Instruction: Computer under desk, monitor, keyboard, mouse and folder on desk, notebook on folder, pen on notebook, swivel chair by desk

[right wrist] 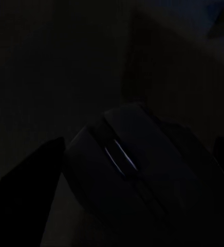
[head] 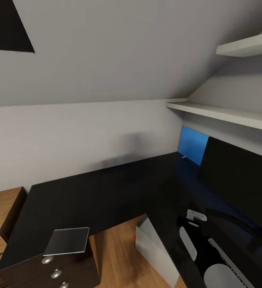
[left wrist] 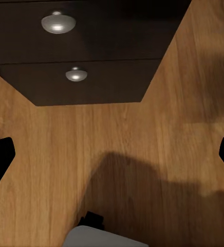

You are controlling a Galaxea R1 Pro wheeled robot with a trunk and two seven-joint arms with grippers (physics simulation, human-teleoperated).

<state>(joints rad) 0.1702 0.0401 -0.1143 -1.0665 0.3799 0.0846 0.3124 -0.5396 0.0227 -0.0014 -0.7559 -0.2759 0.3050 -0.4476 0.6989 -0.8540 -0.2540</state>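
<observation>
Looking down from the robot's head, the nearest thing is the right arm point(head: 211, 256), grey and black, lying low over the glossy black top of the desk point(head: 107, 196). The right wrist view is very dark: the mouse point(right wrist: 137, 175), rounded and near-black, sits between the two dark fingertips of the right gripper point(right wrist: 137, 190); whether the fingers press on it cannot be told. The left wrist view looks at the wooden floor point(left wrist: 117, 154), with the left gripper's point(left wrist: 112, 159) black fingertips wide apart at the picture's two edges and nothing between them. Ahead of it stands the dark drawer unit point(left wrist: 91, 51) with round silver knobs point(left wrist: 58, 22).

In the head view, the notebook point(head: 67, 241), dark grey with a spiral edge, lies flat on the desk's near left corner, above the drawers. Under the desk, right of the drawers, the light grey computer point(head: 155, 252) stands on the floor, a small red light on its side. Farther right, the monitor point(head: 239, 184) stands on the desk with its black screen facing left. Behind it shows a blue screen. White shelves point(head: 227, 114) run along the wall above, under a sloping grey ceiling.
</observation>
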